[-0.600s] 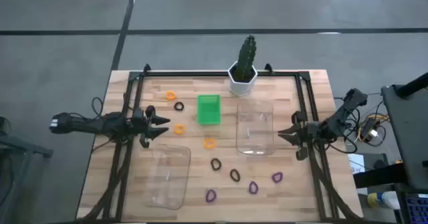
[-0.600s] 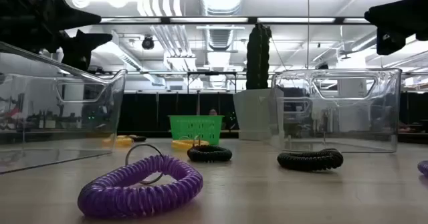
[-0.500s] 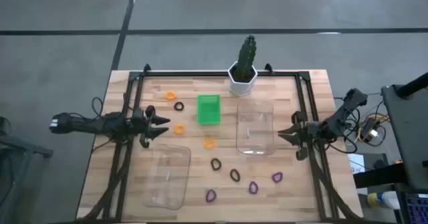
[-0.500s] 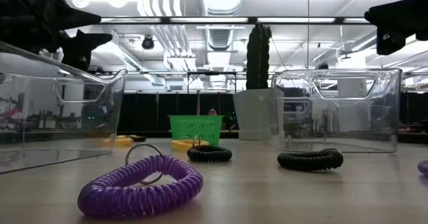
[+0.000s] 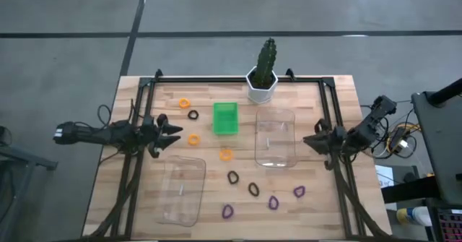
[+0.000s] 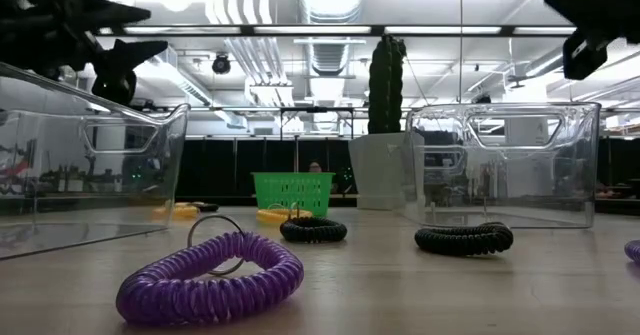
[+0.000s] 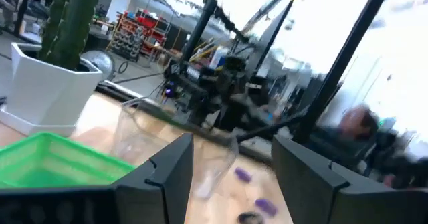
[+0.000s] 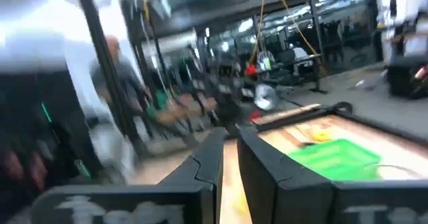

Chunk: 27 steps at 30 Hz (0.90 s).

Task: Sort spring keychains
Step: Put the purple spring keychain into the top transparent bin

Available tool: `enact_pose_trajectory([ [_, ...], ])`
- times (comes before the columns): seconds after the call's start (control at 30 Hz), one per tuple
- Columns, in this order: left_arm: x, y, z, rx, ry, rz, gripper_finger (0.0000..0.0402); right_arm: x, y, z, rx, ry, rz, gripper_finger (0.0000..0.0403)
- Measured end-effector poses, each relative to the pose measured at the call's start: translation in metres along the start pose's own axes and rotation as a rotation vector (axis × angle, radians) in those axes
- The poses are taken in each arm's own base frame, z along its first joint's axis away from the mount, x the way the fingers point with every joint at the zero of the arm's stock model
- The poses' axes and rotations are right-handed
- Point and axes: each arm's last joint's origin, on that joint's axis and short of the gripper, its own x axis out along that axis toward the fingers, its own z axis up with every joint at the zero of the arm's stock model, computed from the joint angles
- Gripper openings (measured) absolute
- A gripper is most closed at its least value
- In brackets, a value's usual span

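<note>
The left tool (image 5: 173,135), fingers half spread, rises short of the nearest orange keychain (image 5: 193,139); right tool (image 5: 312,141), nearly pressed together, waits bench-side.

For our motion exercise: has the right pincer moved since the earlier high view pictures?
Yes, slightly. In the high view the right pincer has lifted a little toward the table's far edge, away from the clear box beside it.
</note>
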Motion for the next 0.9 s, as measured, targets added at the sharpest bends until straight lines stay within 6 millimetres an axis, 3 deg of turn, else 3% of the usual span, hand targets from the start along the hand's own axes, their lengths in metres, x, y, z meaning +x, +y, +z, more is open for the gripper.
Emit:
enact_pose_trajectory([
  [0.2, -0.001, -0.006, 0.011, -0.528, -0.102, -0.086, 0.0195, -0.003, 0.001, 0.028, 0.508, -0.216, 0.066, 0.0043],
  [0.27, -0.001, -0.007, 0.014, -0.677, -0.118, -0.11, 0.0195, -0.006, 0.0, 0.038, 0.601, -0.295, 0.092, 0.0043],
  [0.4, -0.002, -0.003, 0.019, -0.746, -0.27, -0.005, 0.0195, -0.012, -0.004, 0.053, 0.63, -0.434, 0.085, 0.0043],
  [0.5, -0.003, -0.003, 0.023, -0.776, -0.324, 0.024, 0.0195, -0.011, -0.002, 0.063, 0.674, -0.443, 0.101, 0.0043],
  [0.7, -0.003, -0.01, 0.035, -0.713, -0.336, -0.004, 0.0195, 0.014, 0.026, 0.082, 0.74, -0.16, 0.05, 0.0043],
  [0.9, -0.004, -0.016, 0.043, -0.815, -0.306, -0.094, 0.0195, 0.049, 0.068, 0.09, 0.81, 0.25, -0.011, 0.0043],
])
